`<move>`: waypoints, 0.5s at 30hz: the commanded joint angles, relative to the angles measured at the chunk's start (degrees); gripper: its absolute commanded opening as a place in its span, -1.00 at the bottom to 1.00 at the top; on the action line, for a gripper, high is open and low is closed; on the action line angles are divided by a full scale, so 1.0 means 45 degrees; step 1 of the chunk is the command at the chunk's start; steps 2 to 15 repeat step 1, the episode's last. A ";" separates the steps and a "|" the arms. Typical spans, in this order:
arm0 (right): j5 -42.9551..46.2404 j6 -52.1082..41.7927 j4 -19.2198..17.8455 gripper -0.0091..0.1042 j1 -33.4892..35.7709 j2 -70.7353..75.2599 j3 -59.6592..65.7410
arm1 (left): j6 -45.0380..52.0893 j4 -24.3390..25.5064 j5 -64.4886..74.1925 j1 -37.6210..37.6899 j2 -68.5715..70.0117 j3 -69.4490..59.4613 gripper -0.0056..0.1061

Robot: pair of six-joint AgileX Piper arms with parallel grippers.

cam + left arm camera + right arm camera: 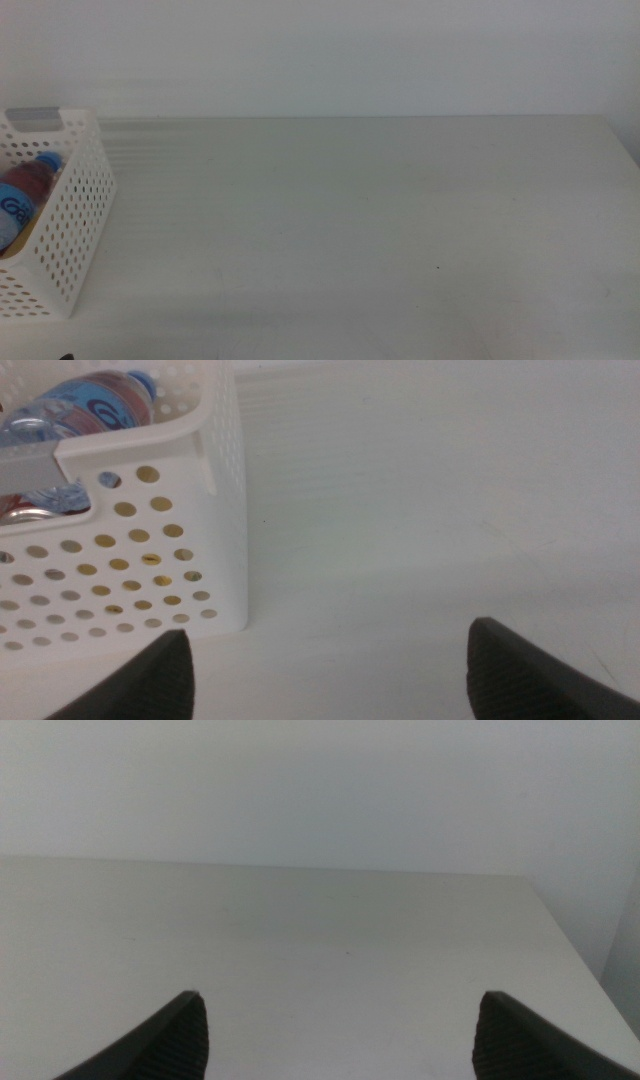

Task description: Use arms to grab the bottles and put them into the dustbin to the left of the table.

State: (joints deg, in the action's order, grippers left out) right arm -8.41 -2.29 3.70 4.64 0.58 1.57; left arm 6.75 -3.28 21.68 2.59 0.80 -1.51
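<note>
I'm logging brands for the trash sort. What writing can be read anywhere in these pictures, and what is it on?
"Ga": white letters on the blue label of the water bottle lying in the white basket; the rest of the word is hidden by the basket wall.
The same label in the left wrist view: white curved lettering, too blurred to read.
Nothing else carries writing.

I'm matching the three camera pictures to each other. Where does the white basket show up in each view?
Middle view: the white basket sits at the far left edge, a blue-labelled bottle lying inside.
Left wrist view: the basket fills the upper left, beyond the open left claw, the same bottle inside.
Right wrist view: not in it; only the table and the open right claw.
Shared landmark: the table's far edge against the wall.
</note>
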 commanded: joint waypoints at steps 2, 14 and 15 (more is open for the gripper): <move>0.0908 -0.0126 -0.0085 0.52 -0.0066 0.0340 -0.0091 | -0.0160 -0.0123 -0.0990 0.0013 0.0181 -0.0130 0.69; 0.0908 -0.0126 -0.0085 0.52 -0.0066 0.0340 -0.0091 | -0.0160 -0.0123 -0.0990 0.0013 0.0181 -0.0130 0.69; 0.0908 -0.0126 -0.0085 0.52 -0.0066 0.0340 -0.0091 | -0.0160 -0.0123 -0.0990 0.0013 0.0181 -0.0130 0.69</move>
